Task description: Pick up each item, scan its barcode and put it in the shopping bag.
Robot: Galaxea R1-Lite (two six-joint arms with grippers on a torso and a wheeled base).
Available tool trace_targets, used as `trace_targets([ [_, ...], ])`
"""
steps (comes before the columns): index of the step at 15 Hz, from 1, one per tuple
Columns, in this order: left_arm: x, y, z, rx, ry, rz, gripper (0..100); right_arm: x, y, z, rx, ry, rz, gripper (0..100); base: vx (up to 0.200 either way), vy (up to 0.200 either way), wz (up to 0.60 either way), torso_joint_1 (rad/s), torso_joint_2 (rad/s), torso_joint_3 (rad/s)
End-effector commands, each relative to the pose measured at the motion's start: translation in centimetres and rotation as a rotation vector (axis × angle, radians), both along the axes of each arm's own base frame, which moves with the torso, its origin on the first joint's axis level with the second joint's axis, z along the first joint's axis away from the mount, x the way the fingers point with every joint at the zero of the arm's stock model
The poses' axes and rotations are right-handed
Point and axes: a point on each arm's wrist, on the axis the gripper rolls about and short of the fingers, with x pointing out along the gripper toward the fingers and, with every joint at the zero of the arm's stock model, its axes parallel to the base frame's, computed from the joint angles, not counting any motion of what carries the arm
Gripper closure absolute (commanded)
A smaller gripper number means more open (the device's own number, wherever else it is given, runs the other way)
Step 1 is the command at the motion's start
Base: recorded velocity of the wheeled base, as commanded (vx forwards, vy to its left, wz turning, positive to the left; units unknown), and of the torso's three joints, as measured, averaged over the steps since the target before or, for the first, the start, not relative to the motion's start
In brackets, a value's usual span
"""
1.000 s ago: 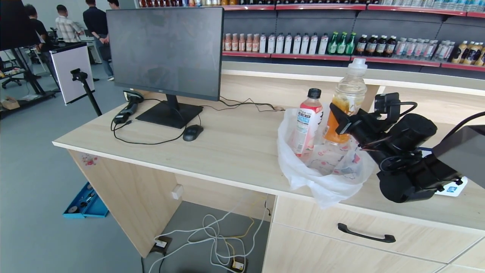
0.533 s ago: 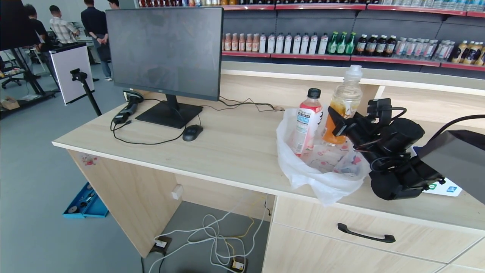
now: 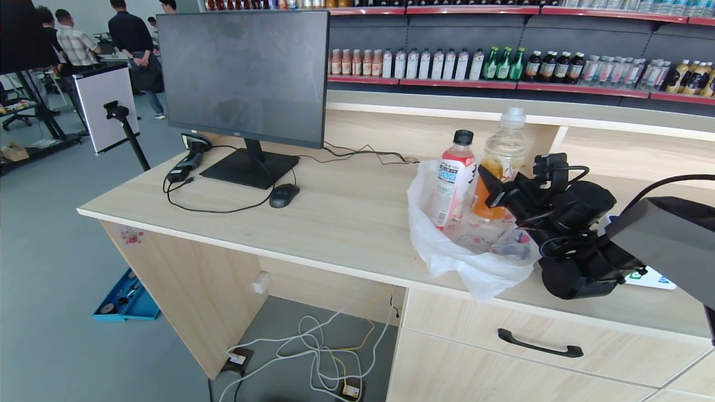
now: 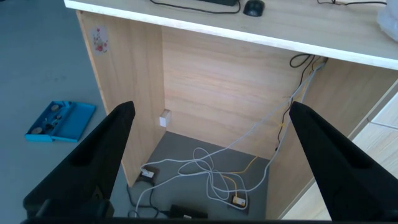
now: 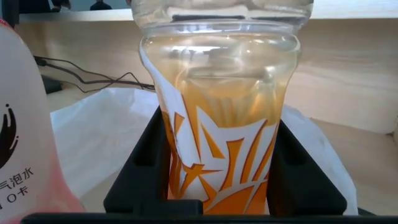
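At the shopping bag's [image 3: 447, 258] mouth, right pincer [image 5: 224, 169] tight around orange bottle [image 3: 504, 149], pink bottle [image 3: 451, 184] alongside.

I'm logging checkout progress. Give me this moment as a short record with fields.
right hand: shut on orange bottle, upright in the mouth of the shopping bag
pink bottle: standing in the bag
left hand: open, low in front of the counter
scanner: on the counter beside the monitor

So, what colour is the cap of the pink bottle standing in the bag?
Black. The cap shows best in the head view.
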Motion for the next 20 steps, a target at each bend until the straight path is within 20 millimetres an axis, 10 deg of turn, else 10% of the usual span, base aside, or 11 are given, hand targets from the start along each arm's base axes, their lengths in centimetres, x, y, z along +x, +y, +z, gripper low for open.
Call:
trace_targets([
  [1, 0.0, 0.0, 0.0, 0.0, 0.0, 0.0, 0, 0.1, 0.1, -0.5, -0.001, 0.014, 0.002, 100, 0.0, 0.0, 0.0, 0.0, 0.0, 0.0],
  [11, 0.0, 0.0, 0.0, 0.0, 0.0, 0.0, 0, 0.3, 0.0, -1.3, -0.012, 0.032, -0.003, 100, 0.0, 0.0, 0.0, 0.0, 0.0, 0.0],
  [12, 0.0, 0.0, 0.0, 0.0, 0.0, 0.0, 0, 0.3, 0.0, -1.4, -0.012, 0.033, -0.003, 0, 0.0, 0.0, 0.0, 0.0, 0.0, 0.0],
  [20, 0.0, 0.0, 0.0, 0.0, 0.004, 0.0, 0, 0.0, -0.4, -0.4, -0.037, 0.002, -0.022, 0, 0.0, 0.0, 0.0, 0.0, 0.0, 0.0],
])
